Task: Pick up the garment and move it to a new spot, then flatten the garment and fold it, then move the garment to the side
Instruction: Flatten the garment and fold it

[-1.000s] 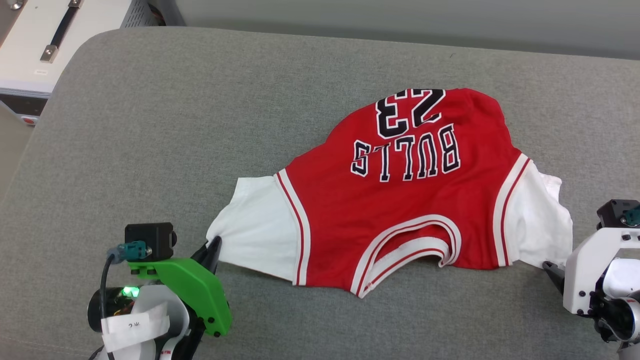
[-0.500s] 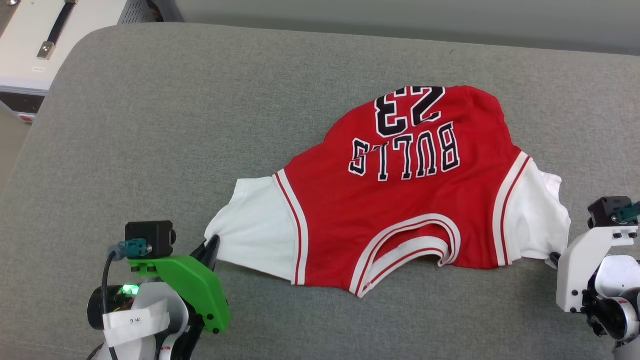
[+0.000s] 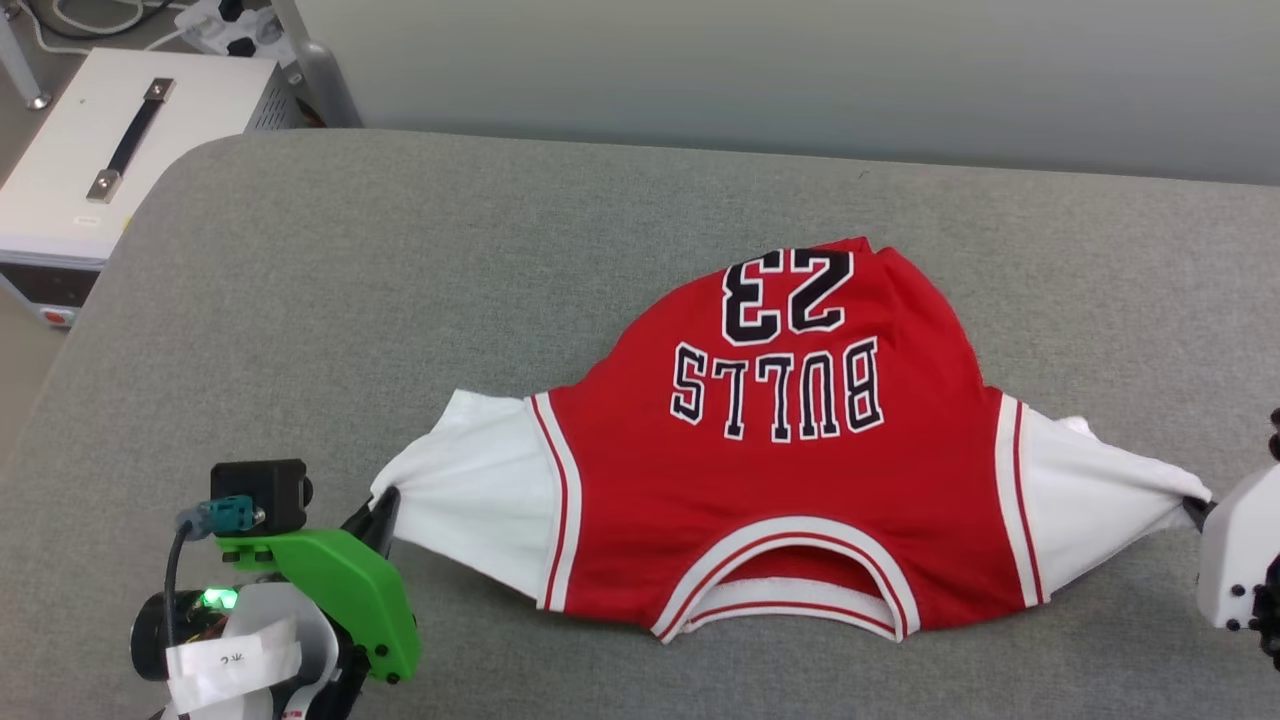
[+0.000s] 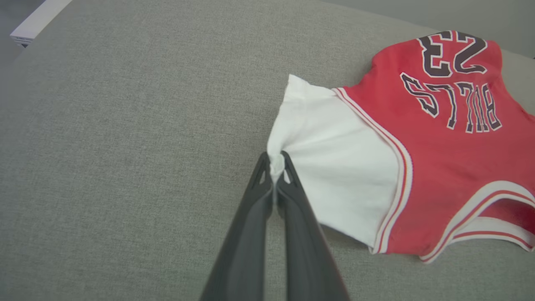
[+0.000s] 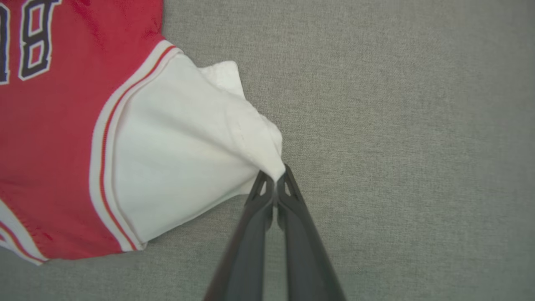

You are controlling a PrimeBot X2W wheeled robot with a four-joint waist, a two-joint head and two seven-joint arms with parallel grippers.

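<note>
— Grey padded surface (image 3: pixel 400 300): state the open room.
— A wide bare area lies to the robot's left of the garment (image 3: pixel 780 490) and beyond it. The limits are the rounded far-left corner and the back edge along the wall (image 3: pixel 800 80). A white case (image 3: pixel 130 160) stands off that corner, well apart from the work.
— Position and handling of the garment?
— It lies print-up at centre-right, with the collar (image 3: pixel 790 595) toward the robot. The far end narrows and is apparently tucked under. Judge it thin, light and limp. It will sag between holds and drag on the upholstery, so lift it before shifting. It is not fragile.
— Hold points?
— The outer ends of the two white sleeves. The left gripper (image 4: pixel 276 163) is clamped on the tip of the left sleeve (image 4: pixel 334 179). The right gripper (image 5: pixel 276 177) is clamped on the tip of the right sleeve (image 5: pixel 184 159). Each pinch takes little cloth, so a hard pull may slip it. The fabric between them is drawn fairly taut.
</note>
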